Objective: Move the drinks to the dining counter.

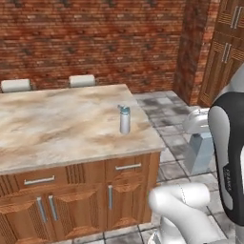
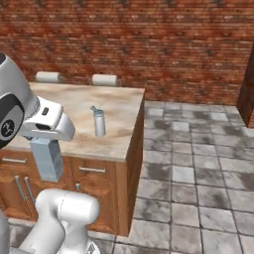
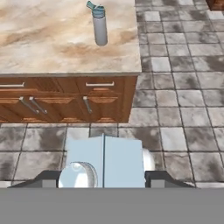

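Here I see a pale grey bottle [image 1: 125, 120] standing upright on the marbled desk [image 1: 57, 124], long axis vertical, near the corner — slim, cylindrical, its blue cap with a small spout angled off to one side. In the hand view the end effector [image 3: 104, 180] is clenched on a pale blue boxy thing [image 3: 105, 161]; I cannot tell what it is. Cream stools [image 1: 82, 80] line the desk's far edge.

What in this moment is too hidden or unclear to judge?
- Hand view: the pale blue box in the gripper is cut off at the bottom; what it is stays unclear.
- Left base view: the bottle is too small to show any label.
- Left base view: the dining counter hides the stools below their tops.
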You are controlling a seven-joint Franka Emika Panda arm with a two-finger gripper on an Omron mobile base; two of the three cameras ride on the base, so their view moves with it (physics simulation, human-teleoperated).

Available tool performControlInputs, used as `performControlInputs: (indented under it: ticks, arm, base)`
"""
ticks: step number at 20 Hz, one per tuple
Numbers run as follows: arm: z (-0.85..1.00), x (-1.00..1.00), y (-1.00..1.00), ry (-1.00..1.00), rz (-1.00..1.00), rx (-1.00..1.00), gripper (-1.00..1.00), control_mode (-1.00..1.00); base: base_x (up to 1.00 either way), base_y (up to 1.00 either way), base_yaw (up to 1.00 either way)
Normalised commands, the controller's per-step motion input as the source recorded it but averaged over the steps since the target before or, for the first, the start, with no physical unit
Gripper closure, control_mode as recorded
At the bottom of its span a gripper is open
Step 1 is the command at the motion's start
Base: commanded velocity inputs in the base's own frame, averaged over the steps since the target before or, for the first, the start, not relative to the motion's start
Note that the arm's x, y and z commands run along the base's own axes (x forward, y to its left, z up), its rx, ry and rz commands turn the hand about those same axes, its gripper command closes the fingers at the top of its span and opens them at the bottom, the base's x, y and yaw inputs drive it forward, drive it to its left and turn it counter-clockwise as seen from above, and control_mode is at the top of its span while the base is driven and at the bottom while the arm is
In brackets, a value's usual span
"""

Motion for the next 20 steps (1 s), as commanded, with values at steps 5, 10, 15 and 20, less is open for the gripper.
performControlInputs:
  ticks: [5,10,15,20]
  arm:
    - [0.00,0.00,0.00,0.00,0.00,0.00,1.00,1.00]
    - [0.00,0.00,0.00,0.00,0.00,0.00,1.00,1.00]
    - [0.00,0.00,0.00,0.00,0.00,0.00,1.00,1.00]
    - [0.00,0.00,0.00,0.00,0.00,0.00,1.00,1.00]
  base:
    - [0.45,1.00,-0.21]
    - [0.90,0.94,-0.05]
    - [1.00,0.67,0.00]
    - [1.00,0.23,0.00]
